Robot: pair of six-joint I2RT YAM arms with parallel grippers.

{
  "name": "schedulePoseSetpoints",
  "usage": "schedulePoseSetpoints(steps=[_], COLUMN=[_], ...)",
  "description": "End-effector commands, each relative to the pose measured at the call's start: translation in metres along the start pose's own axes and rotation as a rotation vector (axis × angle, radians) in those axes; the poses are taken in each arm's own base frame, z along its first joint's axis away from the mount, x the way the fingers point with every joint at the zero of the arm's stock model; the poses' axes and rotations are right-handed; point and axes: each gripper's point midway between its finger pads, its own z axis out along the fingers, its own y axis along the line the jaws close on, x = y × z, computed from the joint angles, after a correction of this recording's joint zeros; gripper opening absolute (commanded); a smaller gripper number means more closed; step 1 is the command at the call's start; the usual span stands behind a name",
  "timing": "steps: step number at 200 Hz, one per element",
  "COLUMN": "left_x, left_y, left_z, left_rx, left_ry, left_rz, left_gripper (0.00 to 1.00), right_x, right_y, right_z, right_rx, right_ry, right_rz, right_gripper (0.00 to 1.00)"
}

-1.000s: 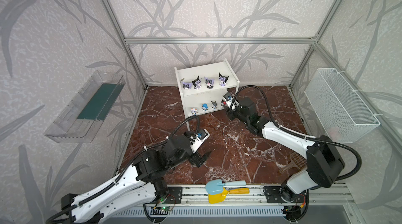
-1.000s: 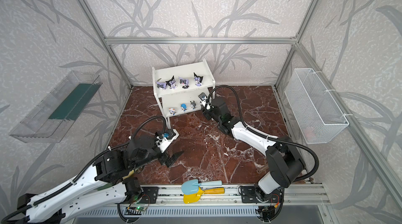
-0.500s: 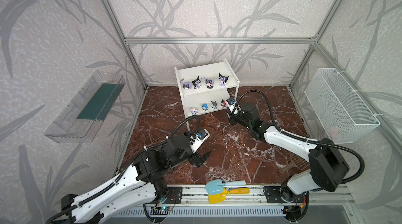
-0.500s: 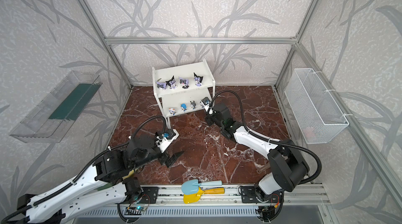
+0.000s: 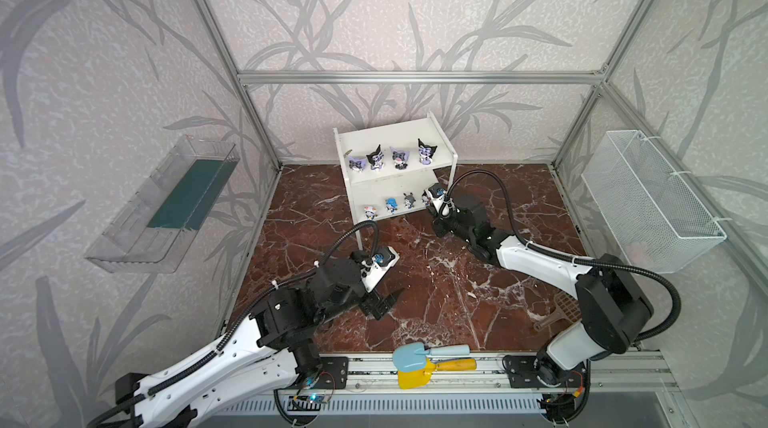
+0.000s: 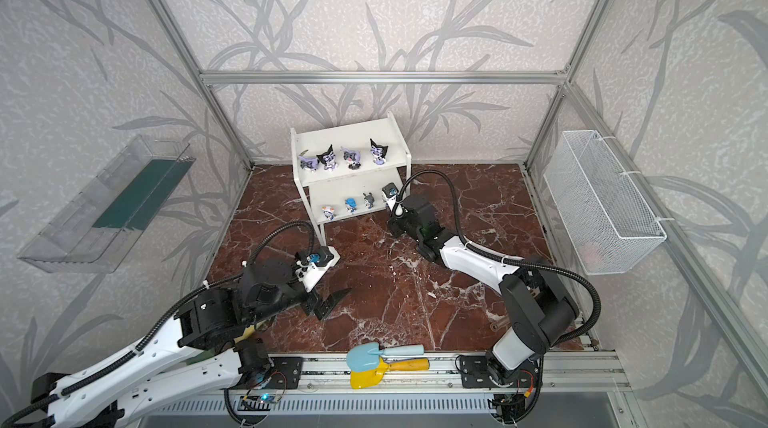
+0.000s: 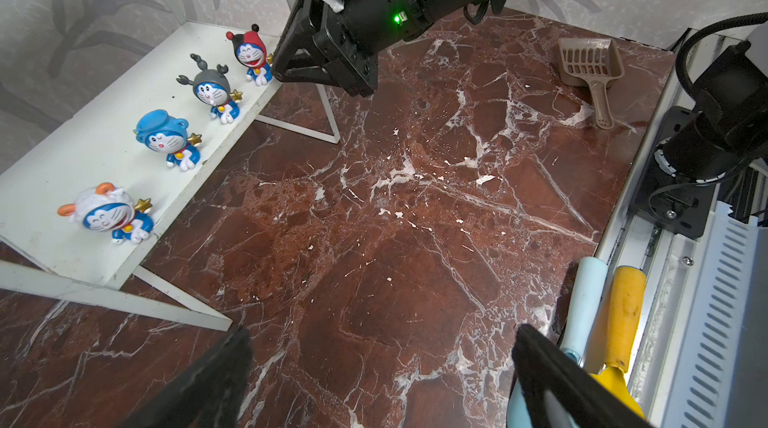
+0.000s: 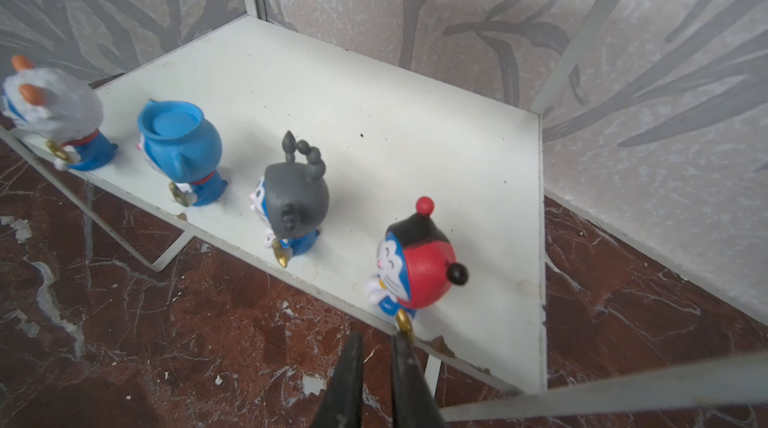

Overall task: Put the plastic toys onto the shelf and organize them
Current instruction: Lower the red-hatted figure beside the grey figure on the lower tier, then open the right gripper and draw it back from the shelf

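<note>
Fingers: left fingers (image 7: 216, 376) wide apart, empty, hovering over bare tabletop (image 7: 395, 239), near left of centre. Right fingers (image 8: 353, 376) almost together, with only a narrow slit and nothing between them. Their tips sit just off the near edge of the lower board (image 8: 374, 93), beside the red toy (image 8: 419, 268); cannot tell whether they touch it.

The shelf (image 5: 442, 137) stands far centre.
- Lower board, left to right: white toy (image 7: 106, 214), blue toy (image 7: 166, 139), grey toy (image 7: 212, 87), red toy, all upright.
- Upper board (image 5: 390, 135): four purple toys (image 5: 400, 158) in a row.

Two shovels (image 5: 409, 357) lie on the near rail (image 5: 478, 372).
</note>
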Motion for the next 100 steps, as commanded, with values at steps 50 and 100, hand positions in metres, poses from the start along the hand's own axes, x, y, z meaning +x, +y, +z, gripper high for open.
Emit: schedulePoseSetpoints(steps=[50, 100], left_x=[0.0034, 0.0033], left_y=[0.0011, 0.0011], left_z=[-0.0016, -0.0009], left_rx=[-0.002, -0.002], left_ry=[-0.001, 0.0], left_rz=[0.012, 0.012], left_gripper=[0.99, 0.99], right_x=[-0.0165, -0.0168], right_y=[-0.0113, -0.0094], right_z=[0.0051, 0.0009], right_rx=[0.058, 0.047], right_ry=[-0.039, -0.045], right_rz=[0.024, 0.022], right_gripper=[0.16, 0.16])
